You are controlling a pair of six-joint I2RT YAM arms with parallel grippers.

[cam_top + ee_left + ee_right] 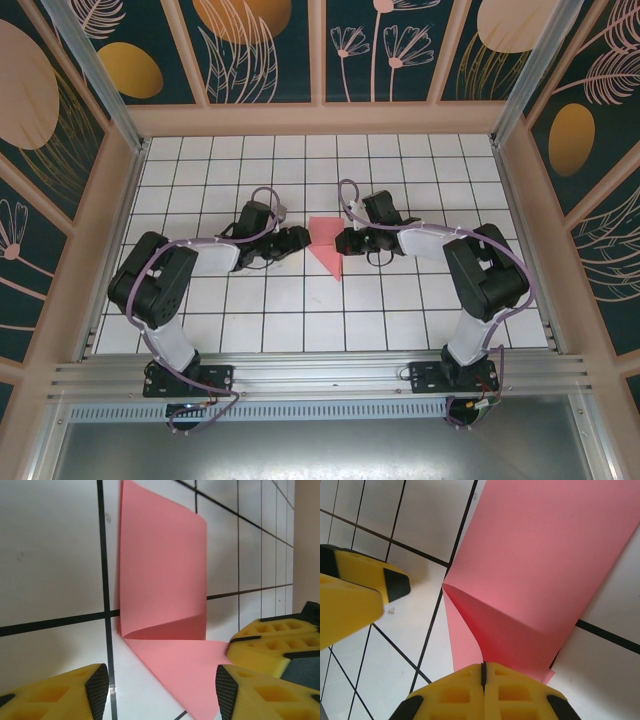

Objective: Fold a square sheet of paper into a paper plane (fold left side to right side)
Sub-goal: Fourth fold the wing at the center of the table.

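White grid table [200, 310] inside floral-panelled walls. Found paper [326, 248] mid-table, half folded, one flap standing curled above the lower layer. Saw right gripper [482, 666] closed tight, tips at the paper's edge; pinching or merely pressing, could not tell. Saw left gripper [160, 692] parted and empty, just beside the paper. Judged best: pin the edges aligned first, then sweep the flap down and press the crease flat.
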